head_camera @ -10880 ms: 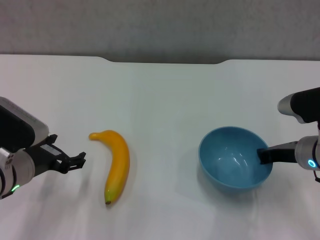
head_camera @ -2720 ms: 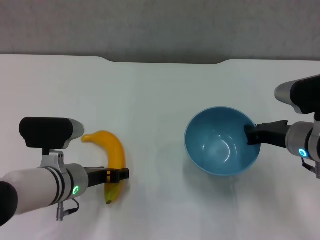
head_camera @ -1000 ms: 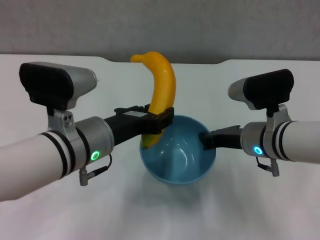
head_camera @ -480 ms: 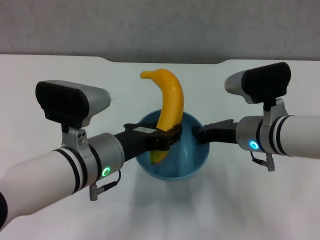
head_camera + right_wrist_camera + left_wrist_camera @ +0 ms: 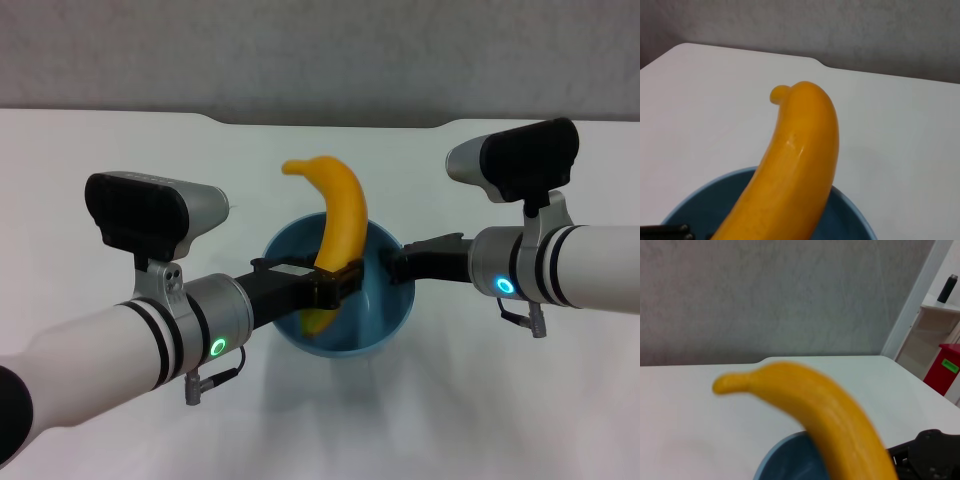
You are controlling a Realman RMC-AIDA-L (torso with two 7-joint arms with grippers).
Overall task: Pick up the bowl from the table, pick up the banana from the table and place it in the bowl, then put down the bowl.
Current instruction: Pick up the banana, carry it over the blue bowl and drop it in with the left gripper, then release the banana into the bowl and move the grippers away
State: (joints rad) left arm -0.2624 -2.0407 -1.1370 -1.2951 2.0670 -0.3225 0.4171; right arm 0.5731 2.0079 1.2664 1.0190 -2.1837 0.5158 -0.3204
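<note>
Left gripper (image 5: 335,287) jaws clench the banana (image 5: 338,225) upright, lower end inside the bowl (image 5: 385,320). Right gripper (image 5: 395,266) jaws grasp the rim at 3 o'clock, above the counter (image 5: 120,150).

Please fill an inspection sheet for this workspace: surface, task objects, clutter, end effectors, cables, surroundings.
Surface: white table, a notch in its far edge.
Bowl: light-blue bowl, gripped at its rim, apparently held above the table.
Banana: banana nearly upright, lower end inside the bowl, stem end up.
Clutter: nothing seen.
End effectors: left end effector shut on the banana; right end effector shut on the bowl's rim.
Cables: short cable under the left wrist.
Surroundings: grey wall; left wrist view shows a pale shelf with a dark bottle and a red object.
</note>
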